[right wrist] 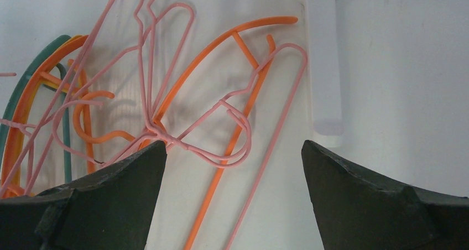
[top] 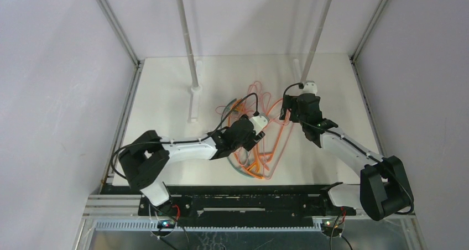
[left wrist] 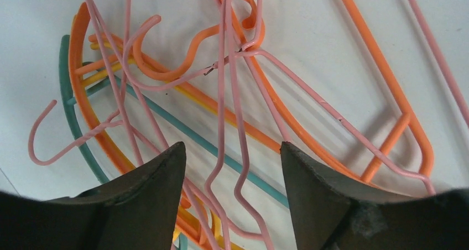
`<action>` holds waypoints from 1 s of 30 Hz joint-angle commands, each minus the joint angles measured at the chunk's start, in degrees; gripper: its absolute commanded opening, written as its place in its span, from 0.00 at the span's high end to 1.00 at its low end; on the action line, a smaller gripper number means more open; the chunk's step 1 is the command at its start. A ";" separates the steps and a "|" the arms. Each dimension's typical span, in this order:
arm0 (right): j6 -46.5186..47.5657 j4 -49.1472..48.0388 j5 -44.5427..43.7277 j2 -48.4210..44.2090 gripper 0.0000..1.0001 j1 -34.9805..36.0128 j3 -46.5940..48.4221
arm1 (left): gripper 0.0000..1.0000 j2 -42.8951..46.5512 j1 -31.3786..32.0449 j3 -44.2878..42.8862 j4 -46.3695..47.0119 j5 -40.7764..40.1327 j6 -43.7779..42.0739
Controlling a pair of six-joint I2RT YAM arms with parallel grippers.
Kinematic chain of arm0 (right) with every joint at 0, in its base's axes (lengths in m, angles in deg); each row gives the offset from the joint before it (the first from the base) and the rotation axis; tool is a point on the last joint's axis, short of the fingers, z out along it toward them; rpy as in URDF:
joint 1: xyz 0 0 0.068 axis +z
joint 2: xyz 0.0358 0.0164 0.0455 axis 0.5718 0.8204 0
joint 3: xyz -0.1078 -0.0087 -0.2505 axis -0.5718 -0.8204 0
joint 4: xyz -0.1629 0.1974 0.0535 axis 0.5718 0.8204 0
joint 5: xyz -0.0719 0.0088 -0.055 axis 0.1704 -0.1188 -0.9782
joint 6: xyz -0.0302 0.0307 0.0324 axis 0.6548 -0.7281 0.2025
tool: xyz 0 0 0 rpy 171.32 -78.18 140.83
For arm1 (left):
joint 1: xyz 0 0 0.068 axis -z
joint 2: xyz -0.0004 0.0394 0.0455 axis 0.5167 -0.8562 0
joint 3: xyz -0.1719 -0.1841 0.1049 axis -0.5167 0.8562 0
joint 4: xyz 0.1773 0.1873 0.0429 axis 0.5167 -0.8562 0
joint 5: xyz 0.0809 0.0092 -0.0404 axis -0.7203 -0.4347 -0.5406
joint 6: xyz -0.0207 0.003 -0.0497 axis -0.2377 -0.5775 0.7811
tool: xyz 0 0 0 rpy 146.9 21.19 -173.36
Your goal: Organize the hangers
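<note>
The hangers [top: 261, 164] lie in a tangled heap on the white table, between the two arms. My left gripper [top: 258, 126] hangs over the heap's left part. In the left wrist view it [left wrist: 231, 150] is open, with thin pink wire hangers [left wrist: 222, 95] running between its jaws, untouched. Orange plastic hangers [left wrist: 410, 117] and a teal one [left wrist: 65, 84] lie beneath them. My right gripper [top: 292, 109] is over the heap's far right edge. It [right wrist: 233, 146] is open and empty above a pink wire hanger [right wrist: 257, 180] and an orange bar [right wrist: 215, 188]. The teal hanger [right wrist: 66, 145] shows at the left.
The white-poled rack stands at the back, with its left pole [top: 188, 40] and right pole [top: 318, 34]. Its left foot [top: 193, 103] lies beside the heap. Its right foot [right wrist: 326, 67] lies just beyond my right gripper. Metal frame rails [top: 124, 123] edge the table.
</note>
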 commanded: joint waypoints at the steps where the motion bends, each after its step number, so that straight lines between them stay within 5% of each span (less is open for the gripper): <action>1: -1.55 -1.80 -1.12 -1.82 0.00 -0.98 -0.12 | 0.35 -3.04 0.00 -3.97 0.70 -2.92 -2.44; 7: -1.91 -2.02 -0.89 -1.70 0.00 -1.55 -0.34 | 0.40 -6.17 0.00 -5.78 0.15 -5.69 -3.27; 16: -2.10 -2.31 -0.94 -0.85 0.00 -1.92 -0.37 | 0.77 -5.59 0.00 -6.59 -1.12 -7.31 -3.03; 19: -2.10 -2.31 -0.97 -0.71 0.00 -2.01 -0.34 | 0.98 -4.50 0.00 -6.76 -1.98 -8.40 -2.63; 30: -2.17 -2.31 -1.66 -0.55 0.00 -2.14 -0.34 | 1.00 4.50 -0.04 -6.01 -5.00 -7.37 -1.18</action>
